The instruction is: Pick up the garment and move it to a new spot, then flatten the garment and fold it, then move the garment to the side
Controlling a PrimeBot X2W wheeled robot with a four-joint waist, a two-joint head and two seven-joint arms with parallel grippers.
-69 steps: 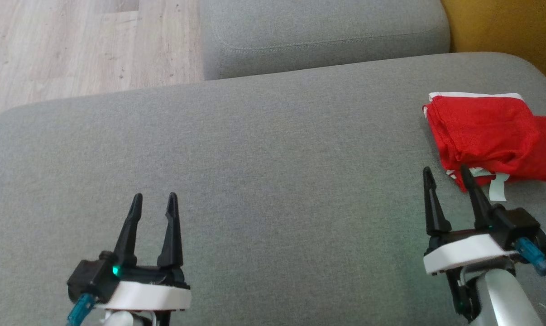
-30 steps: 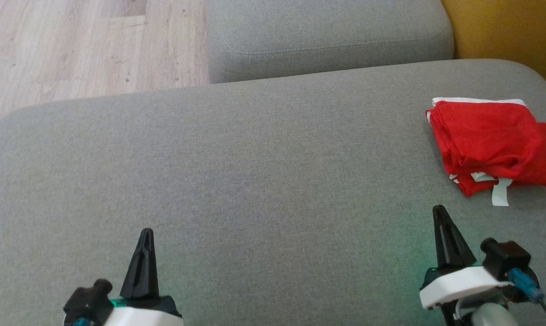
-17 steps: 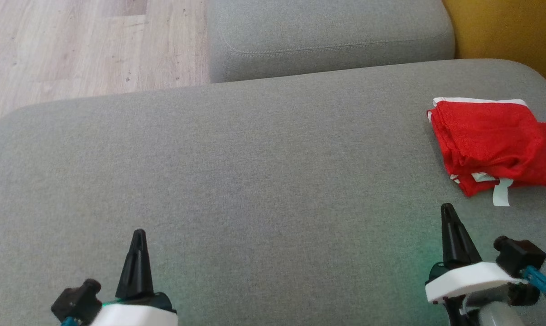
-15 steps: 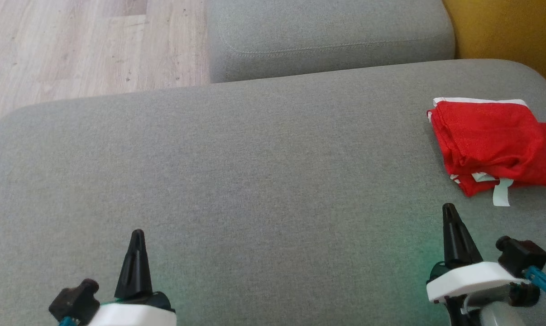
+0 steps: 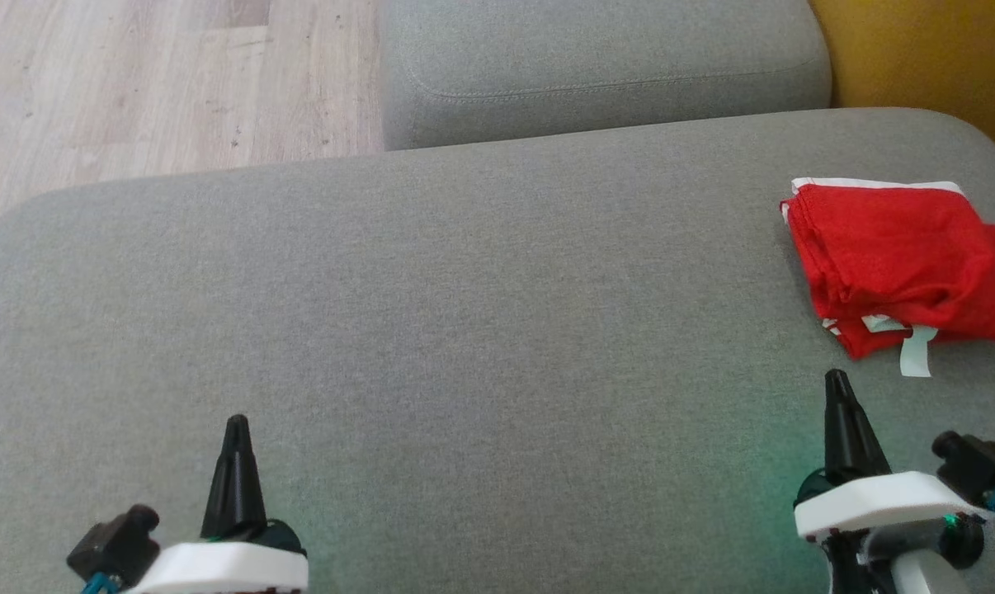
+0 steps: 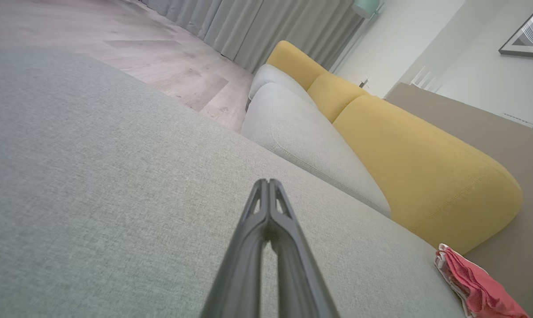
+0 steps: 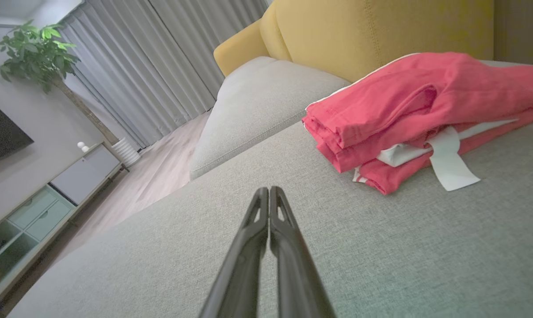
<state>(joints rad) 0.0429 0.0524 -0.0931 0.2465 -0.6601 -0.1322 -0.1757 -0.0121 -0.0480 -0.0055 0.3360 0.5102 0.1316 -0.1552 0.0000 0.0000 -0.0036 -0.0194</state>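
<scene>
The red garment (image 5: 902,264) is seen folded into a compact stack at the far right of the grey seat cushion (image 5: 464,289), close to its right edge. White trim is shown along the stack's far edge, and a white label (image 5: 914,351) is laid out from its near side onto the cushion. The right end effector (image 5: 836,381) is found just short of the garment's near edge and apart from it, with its fingers pressed together into a single dark point and aimed up the cushion. In the right wrist view, the folded layers are seen just ahead and to the right of those joined fingertips. Over at the near left, the left end effector (image 5: 235,425) is likewise pressed together with nothing pinched, well apart from the garment. Beyond the seat, a second grey cushion (image 5: 596,66) is set, with a yellow cushion (image 5: 918,49) at the far right corner. Wooden floor (image 5: 134,82) is seen at the far left.
</scene>
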